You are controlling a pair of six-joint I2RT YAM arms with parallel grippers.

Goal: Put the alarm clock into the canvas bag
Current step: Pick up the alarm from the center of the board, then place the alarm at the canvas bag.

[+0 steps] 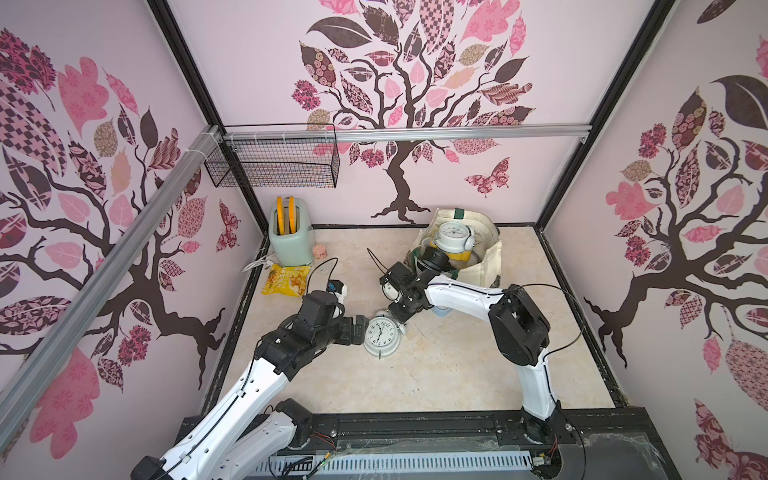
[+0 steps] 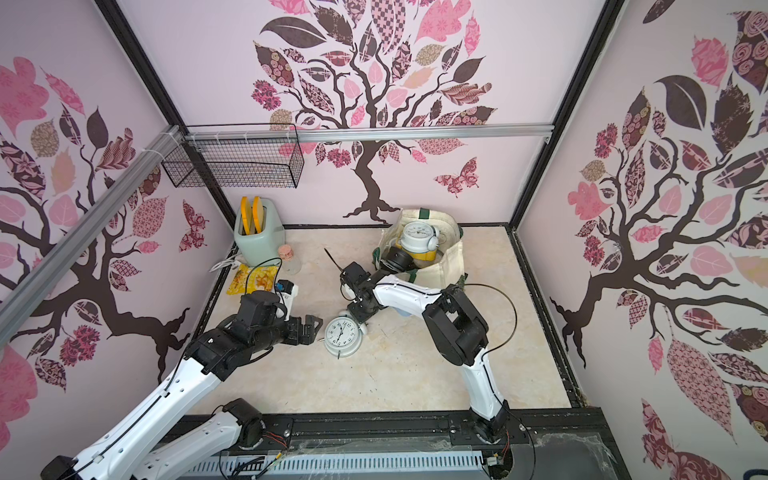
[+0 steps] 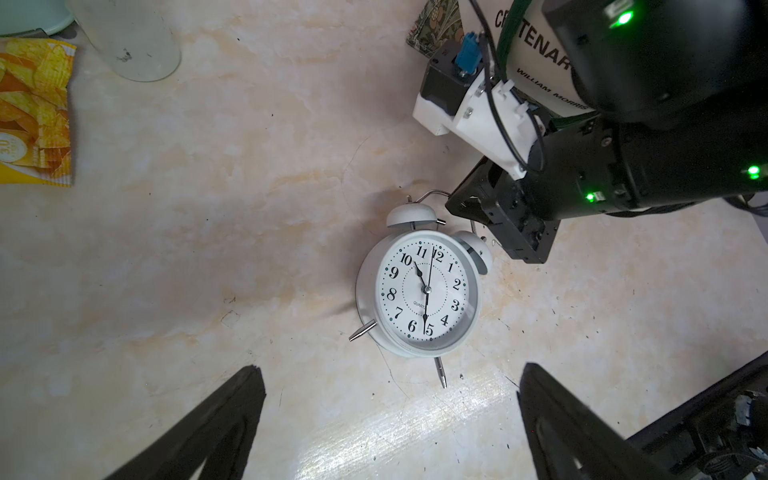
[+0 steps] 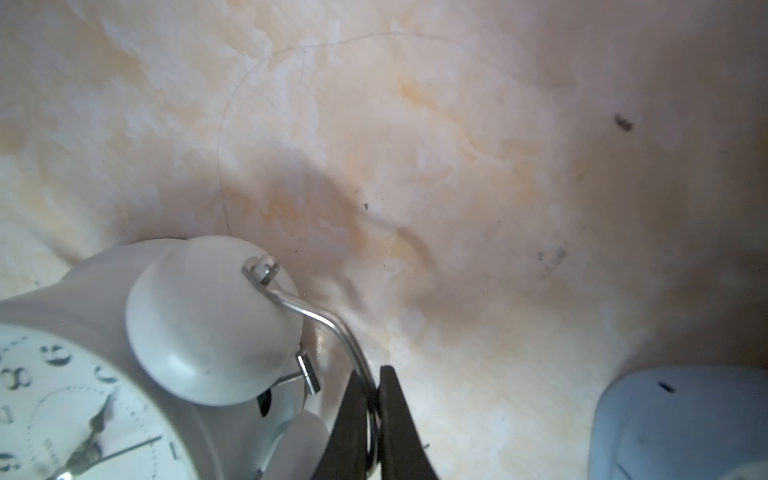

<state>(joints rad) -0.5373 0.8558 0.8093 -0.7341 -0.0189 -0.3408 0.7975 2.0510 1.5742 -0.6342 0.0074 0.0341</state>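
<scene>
Alarm clock (image 1: 381,334): a round white metal case with twin dome bells, a thin wire handle and pointed steel legs. In both top views it lies on its back, dial up, near the middle of the cream marbled bench (image 1: 457,365), outside the bag. The left end effector (image 1: 360,329) sits just beside its left side and the right end effector (image 1: 400,320) is at its bell end. The canvas bag (image 1: 488,259), soft cream cloth with green straps, stands open at the far edge of the bench, right of centre. In its mouth rests a second clock (image 1: 453,232) with a white dial and white casing, on top of something yellow. At the far left corner stands a smooth mint-green toaster (image 1: 291,243) with two orange slices in its slots. A crinkled yellow crisp packet (image 1: 286,280) lies in front of it. A black wire basket (image 1: 274,164) hangs from the rail above.

In the left wrist view, the left end effector's black tapered fingers (image 3: 241,399) stand wide apart with only bare bench between them, and the clock lies just beyond their tips. Dark printed lettering on the bag shows behind the right arm.

In the right wrist view, the right end effector (image 4: 371,382) is pinched together on the clock's wire handle (image 4: 332,328), beside one glossy bell. A pale blue rounded object (image 4: 681,424) lies nearby on the bench.
</scene>
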